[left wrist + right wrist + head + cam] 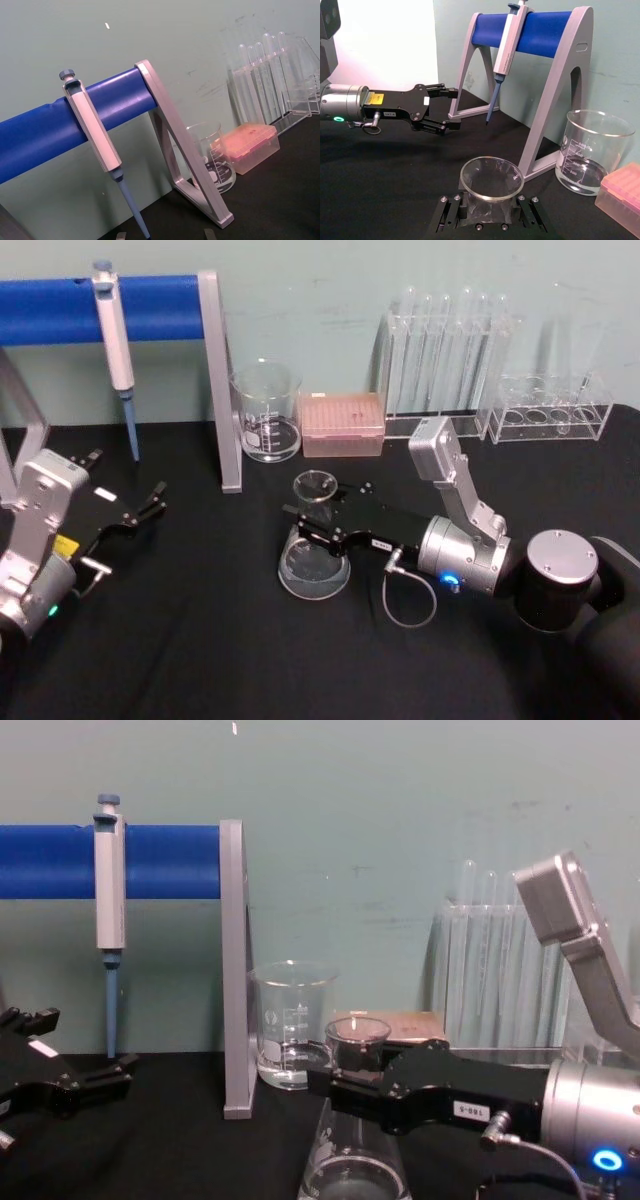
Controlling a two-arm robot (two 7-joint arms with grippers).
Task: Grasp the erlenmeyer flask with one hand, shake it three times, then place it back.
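The clear, wide-based erlenmeyer flask [312,570] is being held upright at the centre of the black table [200,640], its narrow neck pinched by the right gripper [315,515] reaching from 3 o'clock. In the right wrist view the left gripper [454,109], at 9 o'clock, is being shown with jaws spread. The pipette stand [220,380], beaker [267,415] and pink tip box [343,425] are being seen between 10 and 12 o'clock.

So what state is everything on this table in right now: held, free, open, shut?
erlenmeyer flask: upright on the table, held by its neck.
right gripper: shut around the flask's neck.
left gripper: open, empty, idle at the left.
beaker: upright, untouched, behind the flask.
pipette: hanging tip down on the blue stand.
test tubes: upright in their rack.
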